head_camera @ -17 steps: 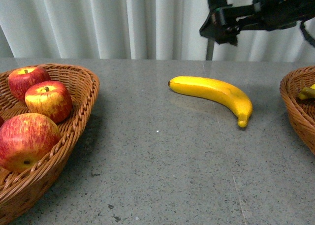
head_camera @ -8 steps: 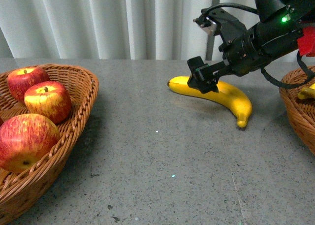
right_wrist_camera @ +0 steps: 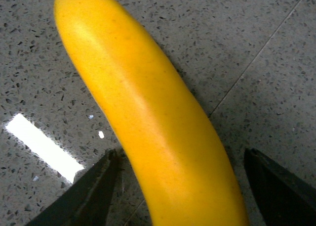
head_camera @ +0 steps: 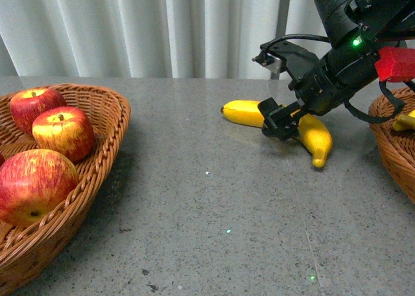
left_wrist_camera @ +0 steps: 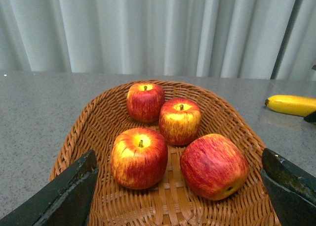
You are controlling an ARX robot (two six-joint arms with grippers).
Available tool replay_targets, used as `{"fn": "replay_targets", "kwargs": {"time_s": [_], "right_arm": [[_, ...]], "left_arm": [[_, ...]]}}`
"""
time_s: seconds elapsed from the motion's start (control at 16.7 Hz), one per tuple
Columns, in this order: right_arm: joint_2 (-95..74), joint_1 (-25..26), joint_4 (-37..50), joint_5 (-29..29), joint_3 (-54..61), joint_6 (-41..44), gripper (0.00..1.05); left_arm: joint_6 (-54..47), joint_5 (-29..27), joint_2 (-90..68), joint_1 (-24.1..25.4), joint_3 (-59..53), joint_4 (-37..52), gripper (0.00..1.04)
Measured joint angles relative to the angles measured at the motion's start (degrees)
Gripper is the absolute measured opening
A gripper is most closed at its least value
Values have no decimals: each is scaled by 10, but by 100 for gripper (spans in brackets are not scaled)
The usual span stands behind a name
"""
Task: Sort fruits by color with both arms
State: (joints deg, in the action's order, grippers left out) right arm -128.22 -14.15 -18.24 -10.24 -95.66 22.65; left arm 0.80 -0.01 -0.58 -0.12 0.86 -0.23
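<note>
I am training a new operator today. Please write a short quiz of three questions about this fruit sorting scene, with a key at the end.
1. How many apples lie in the left basket, as the left wrist view shows?
2. True or false: the right pincer is already shut on the banana.
3. Which fruit shows in the right basket? A) an apple B) a banana C) none

Key:
1. Four apples, for example the nearest one.
2. False. In the right wrist view the fingers stand open on both sides of the banana, not touching it.
3. B. A yellow tip shows at its rim.
</note>
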Motion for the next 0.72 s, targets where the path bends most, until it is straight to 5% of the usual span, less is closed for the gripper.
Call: {"fn": "replay_targets", "kwargs": {"time_s": [0.24,0.54,0.72], "right_arm": [[0,-4,20,-40,-1,-28,39],[66,24,148,-148,37,-138,38],[168,82,250,-196,111,-231,38]], "left_arm": [[0,0,0,0,0,0,98],[0,0,0,0,0,0,98],[0,0,0,0,0,0,98]]}}
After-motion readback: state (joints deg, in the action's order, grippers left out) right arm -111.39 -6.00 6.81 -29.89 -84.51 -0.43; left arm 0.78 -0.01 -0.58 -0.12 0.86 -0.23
